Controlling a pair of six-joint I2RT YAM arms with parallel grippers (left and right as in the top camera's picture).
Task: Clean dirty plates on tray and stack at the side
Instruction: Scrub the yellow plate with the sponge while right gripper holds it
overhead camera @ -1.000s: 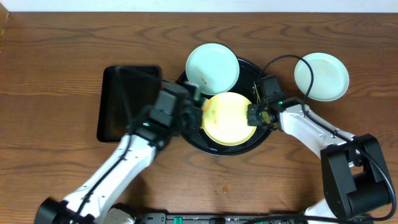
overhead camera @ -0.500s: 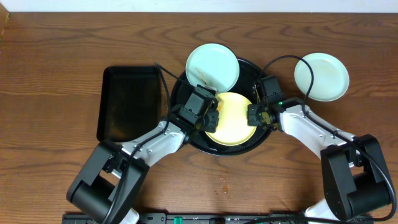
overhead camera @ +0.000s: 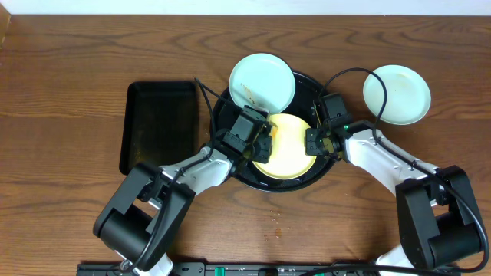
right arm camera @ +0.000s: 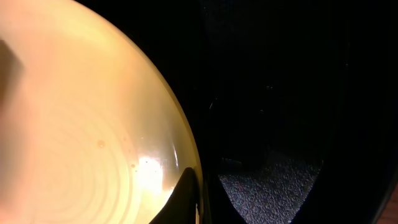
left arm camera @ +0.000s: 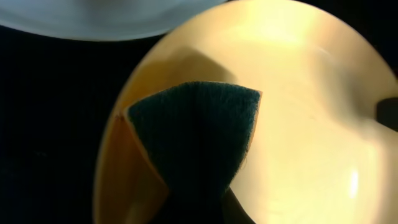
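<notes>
On the table (overhead camera: 69, 46), seen from overhead, the round tray (overhead camera: 301, 181) holds the yellow plate (overhead camera: 290, 149). A smeared mint plate (overhead camera: 262, 82) overlaps the tray's rim at 12 o'clock. A second mint plate (overhead camera: 397, 93) lies off the tray at 2 o'clock. The left gripper (overhead camera: 259, 144) meets the yellow plate at 9 o'clock and the right gripper (overhead camera: 311, 142) at 3 o'clock.

In the left wrist view, the left gripper pinches a dark green sponge (left arm camera: 193, 143) pressed onto the yellow plate.

In the right wrist view, the right gripper is clamped on that plate's rim.
</notes>
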